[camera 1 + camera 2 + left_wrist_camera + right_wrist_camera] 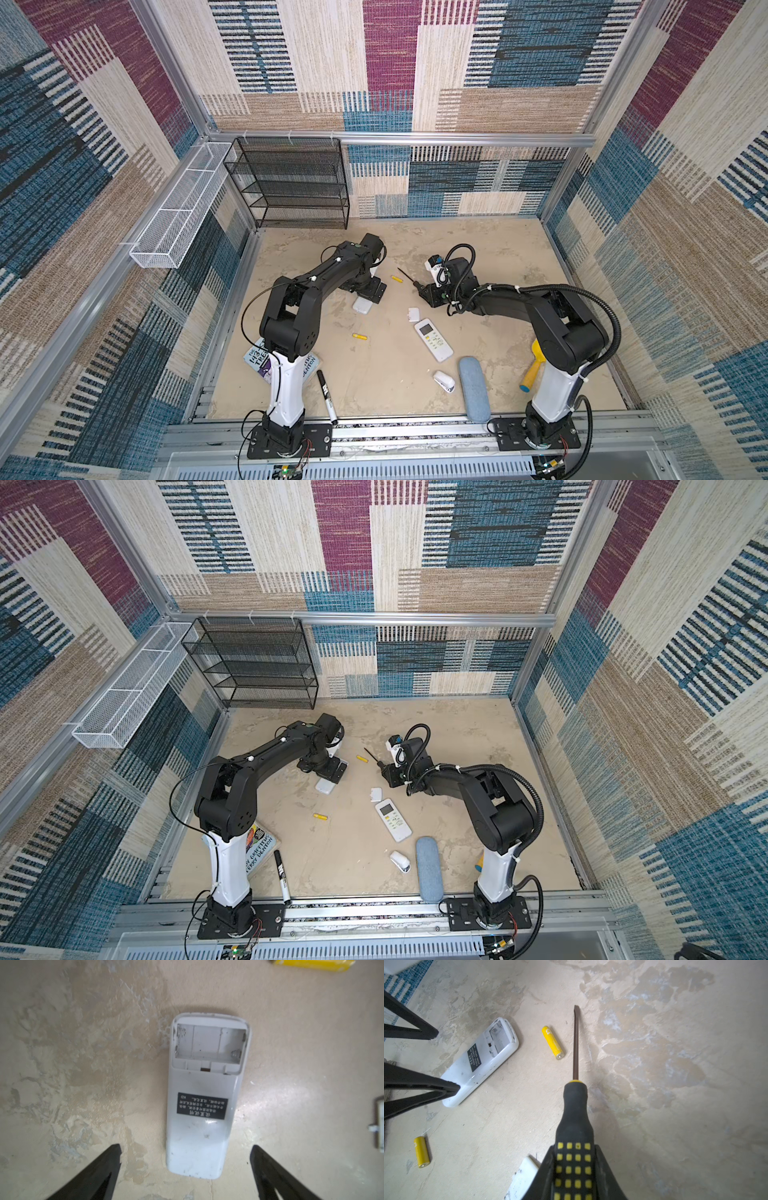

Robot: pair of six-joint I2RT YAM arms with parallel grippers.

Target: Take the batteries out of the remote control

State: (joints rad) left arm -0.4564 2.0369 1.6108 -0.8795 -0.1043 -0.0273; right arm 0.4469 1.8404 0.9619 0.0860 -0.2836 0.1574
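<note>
Left tool (186,1147) released, straddling remote (205,1105), compartment empty | right tool (575,1149) clenched on screwdriver (575,1105), setting it down | two batteries (552,1042) out on tabletop (654,1084)

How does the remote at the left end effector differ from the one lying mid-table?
The face-down remote shows its back, with an uncovered, empty battery bay; the face-up remote shows screen and buttons, its back hidden. The face-down remote lies between the fingers of the open left end effector; the face-up remote lies untouched. Both are white, flat on the table.
</note>
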